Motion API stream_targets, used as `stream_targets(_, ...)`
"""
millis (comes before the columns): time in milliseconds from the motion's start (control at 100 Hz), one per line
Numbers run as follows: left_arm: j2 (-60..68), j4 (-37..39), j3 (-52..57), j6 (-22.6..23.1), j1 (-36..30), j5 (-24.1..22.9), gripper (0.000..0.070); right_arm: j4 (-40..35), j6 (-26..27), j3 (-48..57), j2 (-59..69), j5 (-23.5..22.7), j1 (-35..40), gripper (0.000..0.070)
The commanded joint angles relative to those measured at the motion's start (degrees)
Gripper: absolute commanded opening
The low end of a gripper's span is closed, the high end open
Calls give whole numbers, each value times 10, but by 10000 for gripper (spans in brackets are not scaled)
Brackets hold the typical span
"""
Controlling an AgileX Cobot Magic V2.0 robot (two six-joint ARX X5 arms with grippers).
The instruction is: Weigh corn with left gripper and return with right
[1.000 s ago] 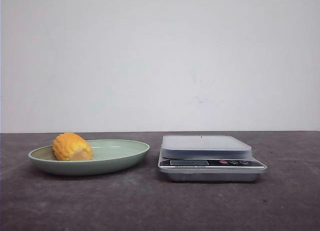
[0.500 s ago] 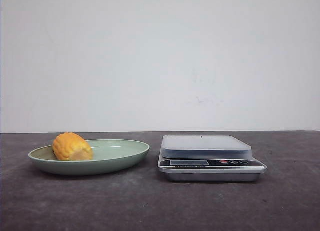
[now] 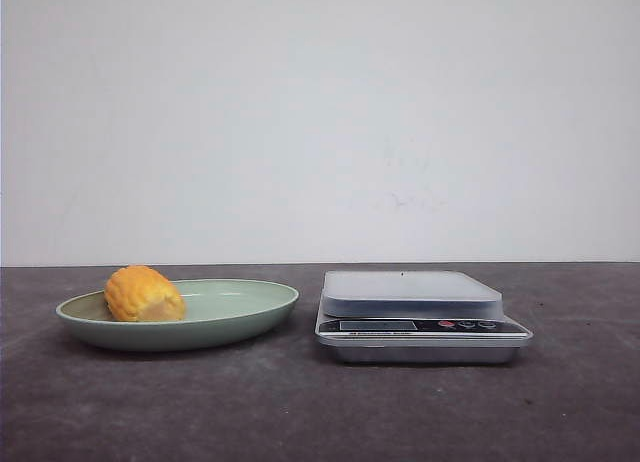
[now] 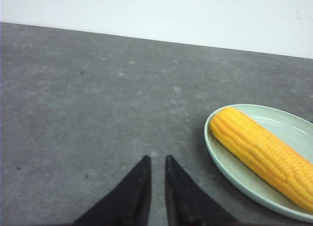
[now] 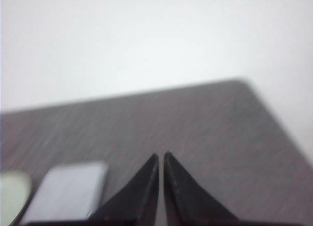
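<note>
The yellow-orange corn (image 3: 145, 294) lies in a pale green plate (image 3: 250, 312) on the left of the dark table. In the left wrist view it shows as a long ribbed cob (image 4: 264, 155) lying across the plate (image 4: 222, 160). A silver kitchen scale (image 3: 420, 315) with a flat pale platform stands to the right of the plate, bare on top. My left gripper (image 4: 157, 159) hangs over bare table beside the plate, shut and empty. My right gripper (image 5: 161, 155) is shut and empty, away from the scale (image 5: 66, 189). Neither gripper shows in the front view.
A plain white wall runs behind the table. The table's far edge and a corner (image 5: 244, 81) show in the right wrist view. That view is blurred.
</note>
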Motion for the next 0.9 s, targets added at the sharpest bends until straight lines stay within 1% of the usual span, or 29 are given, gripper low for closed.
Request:
stream_targets(0, -1, -2, -10, 7, 0, 2, 3, 81, -39, -49, -16, -6, -36, 12)
stream_targets(140, -1, -2, -10, 7, 0, 1, 3, 227, -63, -189, -65, -75, -90, 12)
stream_targets(280, -1, -2, -10, 7, 0, 1, 3, 322, -88, -315, -89, -92, -100, 12)
stream_targets(440, -1, -2, -10, 7, 0, 1, 3, 399, -88, -441, -99, -94, -99, 12)
stream_targets(560, -1, -2, -10, 7, 0, 1, 3, 432, -83, -505, -99, -105, -99, 12)
stream_targets(670, -1, -2, -10, 7, 0, 1, 3, 432, -83, -537, -99, -105, -97, 12)
stream_targets(850, -1, -2, -10, 7, 0, 1, 3, 385, -83, -541, -99, -104, -90, 12)
stream_targets(890, -1, -2, -10, 7, 0, 1, 3, 385, -83, -541, -99, -108, -90, 12)
